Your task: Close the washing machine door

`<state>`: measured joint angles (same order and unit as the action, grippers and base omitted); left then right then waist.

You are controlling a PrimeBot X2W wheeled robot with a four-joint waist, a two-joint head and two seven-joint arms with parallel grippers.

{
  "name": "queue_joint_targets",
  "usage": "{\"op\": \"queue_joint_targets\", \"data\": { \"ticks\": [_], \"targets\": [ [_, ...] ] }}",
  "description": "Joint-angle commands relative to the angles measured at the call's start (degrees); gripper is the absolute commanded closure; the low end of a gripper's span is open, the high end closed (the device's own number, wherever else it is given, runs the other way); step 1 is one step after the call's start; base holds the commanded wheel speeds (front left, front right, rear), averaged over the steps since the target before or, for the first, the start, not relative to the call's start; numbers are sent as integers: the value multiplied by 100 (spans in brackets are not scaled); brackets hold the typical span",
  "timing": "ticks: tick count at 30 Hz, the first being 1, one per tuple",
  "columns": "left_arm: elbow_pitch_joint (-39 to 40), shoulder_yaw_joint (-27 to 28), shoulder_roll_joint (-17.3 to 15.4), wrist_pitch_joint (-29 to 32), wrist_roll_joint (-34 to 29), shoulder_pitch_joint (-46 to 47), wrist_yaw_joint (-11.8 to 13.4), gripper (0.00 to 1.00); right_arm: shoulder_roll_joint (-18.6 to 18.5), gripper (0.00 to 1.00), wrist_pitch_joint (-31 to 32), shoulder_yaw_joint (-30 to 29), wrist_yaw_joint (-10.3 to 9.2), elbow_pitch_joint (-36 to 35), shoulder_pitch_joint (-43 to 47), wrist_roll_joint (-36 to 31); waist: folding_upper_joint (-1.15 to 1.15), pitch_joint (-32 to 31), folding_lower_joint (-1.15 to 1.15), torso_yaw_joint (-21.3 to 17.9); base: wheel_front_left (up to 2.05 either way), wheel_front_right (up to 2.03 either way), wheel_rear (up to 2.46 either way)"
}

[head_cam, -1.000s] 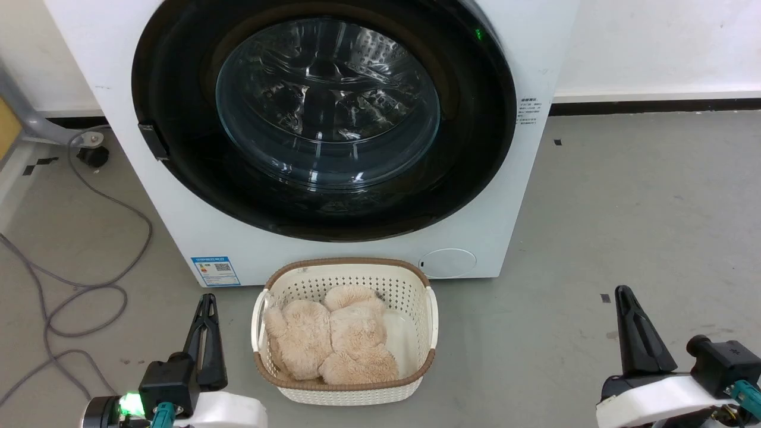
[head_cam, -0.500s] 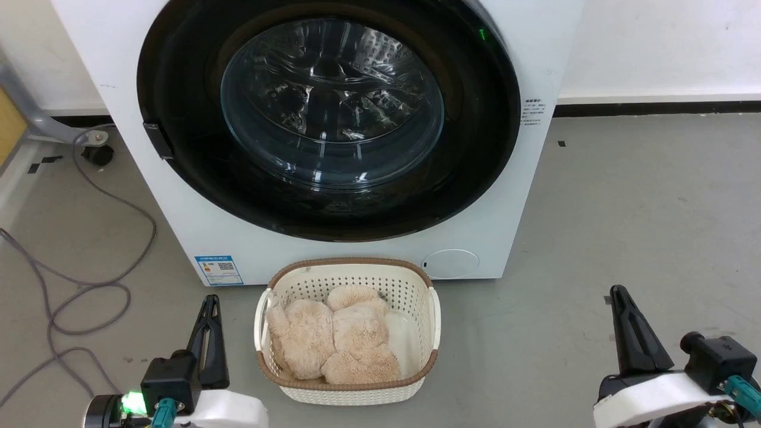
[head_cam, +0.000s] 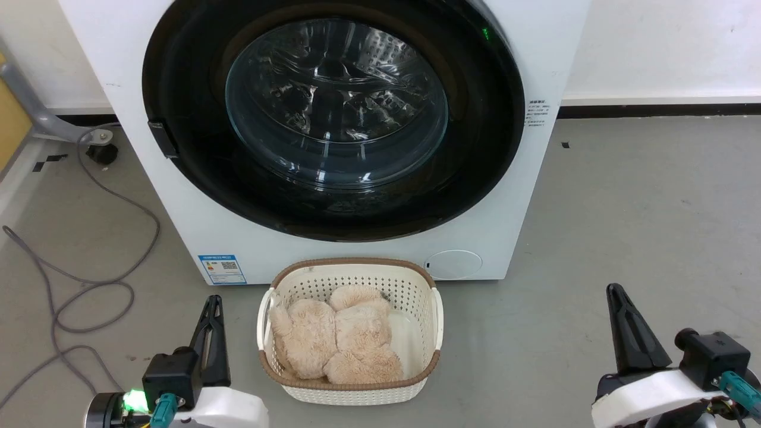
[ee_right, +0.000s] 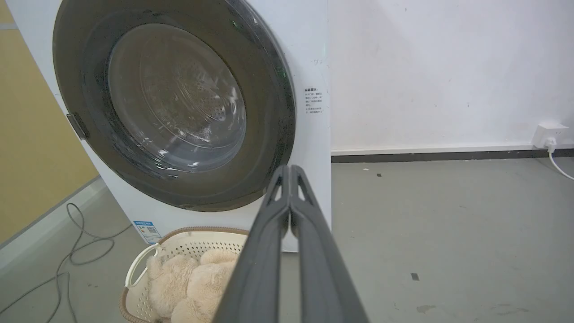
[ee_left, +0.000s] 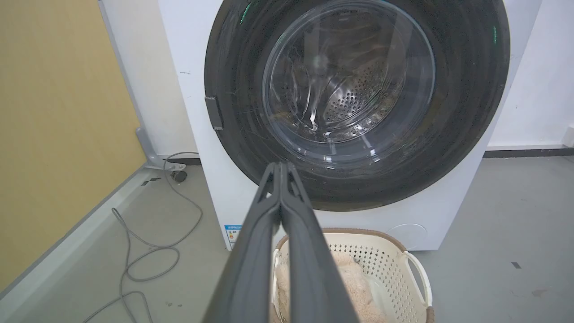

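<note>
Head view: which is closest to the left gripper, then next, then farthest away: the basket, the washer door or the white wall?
1. Basket, on the floor just right of the left gripper.
2. Door, ahead and higher, on the washing machine.
3. White wall, at the back, behind the machine.

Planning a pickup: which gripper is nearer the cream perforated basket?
Left. The left gripper sits close beside the cream perforated basket; the right gripper stands well off its right side.
</note>
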<state>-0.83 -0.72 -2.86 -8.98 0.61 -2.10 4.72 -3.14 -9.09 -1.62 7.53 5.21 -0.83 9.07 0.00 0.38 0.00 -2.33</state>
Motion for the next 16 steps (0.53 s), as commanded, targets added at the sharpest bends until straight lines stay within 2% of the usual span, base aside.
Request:
{"op": "queue_joint_targets", "data": {
  "ticks": [1, 16],
  "targets": [
    [23, 21, -5, 54, -25, 72, -45, 100, 11, 100, 60, 9, -2, -48, 35, -46, 0, -1, 0, 7, 0, 0, 0],
    [34, 31, -4, 217, -32, 99, -128, 100, 14, 100, 225, 39, -2, -140, 44, -213, 0, -8, 0, 51, 0, 0, 0]
  ]
}}
